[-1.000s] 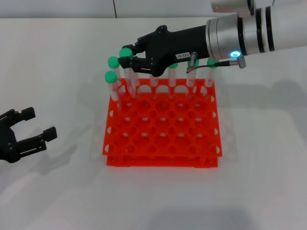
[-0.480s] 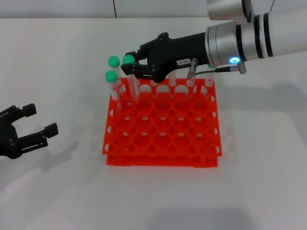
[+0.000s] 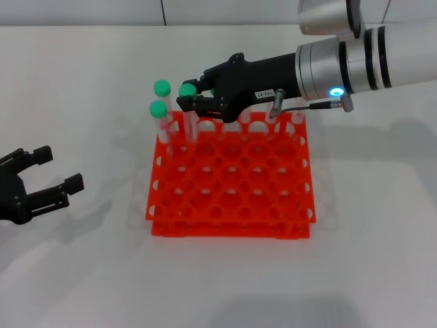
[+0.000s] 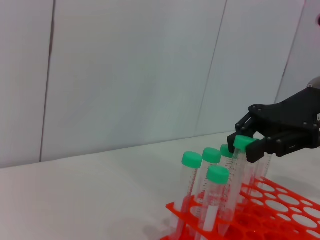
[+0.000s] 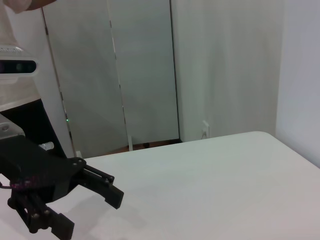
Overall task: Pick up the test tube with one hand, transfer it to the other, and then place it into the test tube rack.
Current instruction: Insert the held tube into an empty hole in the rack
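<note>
My right gripper (image 3: 190, 101), black with a white label, is shut on the test tube (image 3: 189, 121) just under its green cap. It holds the tube upright, with the lower end down in a hole near the back left corner of the orange-red test tube rack (image 3: 231, 205). The left wrist view shows the same grip (image 4: 245, 149) on the tube (image 4: 235, 175) above the rack (image 4: 280, 200). My left gripper (image 3: 60, 169), black with no label, is open and empty, low over the table to the left of the rack. It also shows in the right wrist view (image 5: 92, 215).
Two more green-capped tubes (image 3: 162, 87) (image 3: 158, 109) stand at the rack's back left corner. Others stand along the back row, partly hidden behind my right gripper. White table lies all around the rack.
My right gripper has moved down and slightly right with the tube, so the tube sits lower in the rack. My left gripper has hardly moved.
</note>
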